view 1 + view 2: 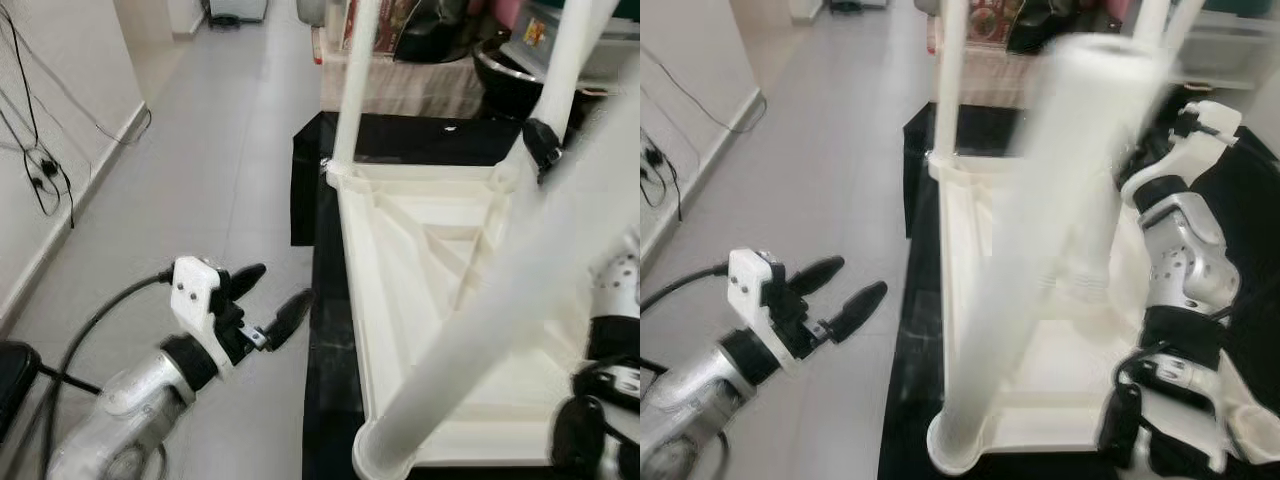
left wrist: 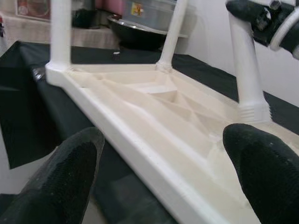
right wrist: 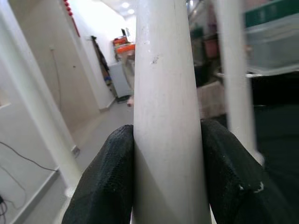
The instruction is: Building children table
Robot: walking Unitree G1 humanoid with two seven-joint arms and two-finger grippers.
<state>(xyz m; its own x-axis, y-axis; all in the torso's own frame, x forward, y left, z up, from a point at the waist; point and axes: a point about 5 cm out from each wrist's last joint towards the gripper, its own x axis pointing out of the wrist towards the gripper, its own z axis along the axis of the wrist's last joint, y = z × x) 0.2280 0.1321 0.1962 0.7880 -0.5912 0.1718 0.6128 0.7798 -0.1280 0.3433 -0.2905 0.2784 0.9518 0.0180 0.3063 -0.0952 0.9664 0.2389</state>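
White plastic table top [image 1: 440, 300] lies upside down on a black-covered counter [image 1: 325, 400], with legs standing at its far-left, far-right and near-left corners. Right gripper [image 3: 167, 186] is clamped on a fourth leg [image 3: 168, 116] on the right side. Left gripper [image 1: 268, 300] hovers, fingers spread and empty, left of the top's edge. Advice: bring the leg vertical over the empty near-right socket and press straight down. Socket seating is obscured by the blurred near leg [image 1: 1040, 250].
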